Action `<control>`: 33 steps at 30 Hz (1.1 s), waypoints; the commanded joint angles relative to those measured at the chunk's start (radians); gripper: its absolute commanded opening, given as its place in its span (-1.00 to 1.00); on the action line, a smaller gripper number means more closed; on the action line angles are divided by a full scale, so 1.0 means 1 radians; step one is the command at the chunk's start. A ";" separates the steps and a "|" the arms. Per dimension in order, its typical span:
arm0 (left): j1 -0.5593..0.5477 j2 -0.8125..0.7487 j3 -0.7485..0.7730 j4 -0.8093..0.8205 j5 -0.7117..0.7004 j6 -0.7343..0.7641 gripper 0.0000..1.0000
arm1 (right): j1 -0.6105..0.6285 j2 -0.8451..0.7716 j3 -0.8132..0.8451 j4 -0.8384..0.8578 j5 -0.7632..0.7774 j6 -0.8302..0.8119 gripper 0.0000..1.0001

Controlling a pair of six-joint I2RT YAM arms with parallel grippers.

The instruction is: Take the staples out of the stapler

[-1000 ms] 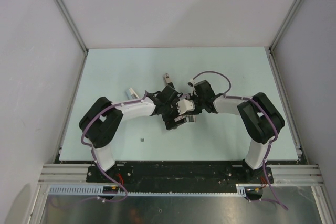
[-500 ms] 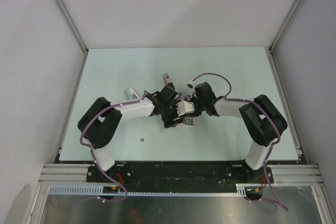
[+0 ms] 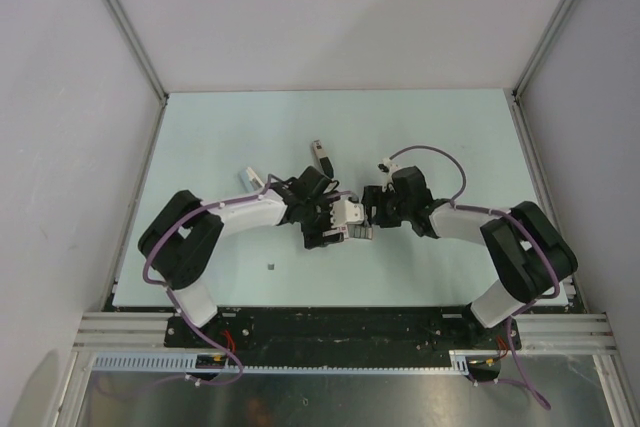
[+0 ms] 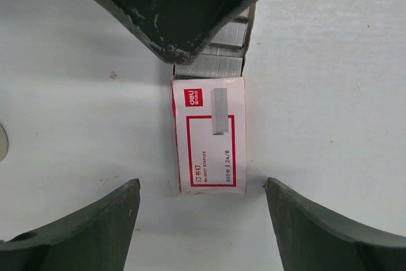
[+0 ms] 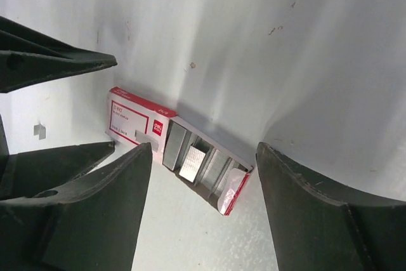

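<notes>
- The pale green table point(image 3: 450, 147) carries everything, with grey walls on 3 sides.
- The left arm point(image 3: 250, 212) and the right arm point(image 3: 480, 225) both reach inward and meet just near of the table's middle, their heads almost nose to nose.
- The left pincer point(image 4: 202, 185) is spread wide and grips nothing. Its 2 fingers stand on either side of the staple box's closed end, clear of both long edges.
- The right pincer point(image 5: 204, 150) is also spread wide and holds nothing. It hangs above the opened end of the same box. In the left wrist view 1 of its dark fingers crosses over that end, and I cannot tell whether it touches.
- The staple box point(image 4: 212, 138) lies flat on the table between the 2 pincers. It is a white carton with red borders and a red logo, and the flap at 1 end is folded back.
- Grey staple strips point(image 4: 209, 65) show side by side in the opened part of the box.
- The stapler point(image 3: 320, 154) lies on the table just far of the left arm's head. It is apart from both pincers and touched by neither.
- A small pale object point(image 3: 250, 178) sits left of the stapler, beside the left arm. It is too small to identify.
- A tiny grey staple bit point(image 5: 39, 131) lies on the bare table left of the box.
- A dark speck point(image 3: 272, 267) lies alone on the table near of the left arm.
</notes>
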 commanded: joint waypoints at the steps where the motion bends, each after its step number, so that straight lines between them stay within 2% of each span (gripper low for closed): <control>1: 0.007 0.025 0.037 -0.047 0.014 0.036 0.71 | 0.014 0.010 -0.056 0.013 0.095 -0.016 0.47; 6: 0.028 0.070 0.097 -0.044 0.001 -0.008 0.73 | 0.014 0.046 -0.057 0.049 0.078 -0.031 0.39; 15: 0.084 0.117 0.174 -0.024 -0.051 -0.073 0.76 | 0.143 0.038 -0.103 0.055 0.081 -0.011 0.05; 33: 0.085 0.122 0.171 -0.026 -0.038 -0.074 0.69 | 0.180 0.002 -0.129 0.090 0.129 -0.058 -0.15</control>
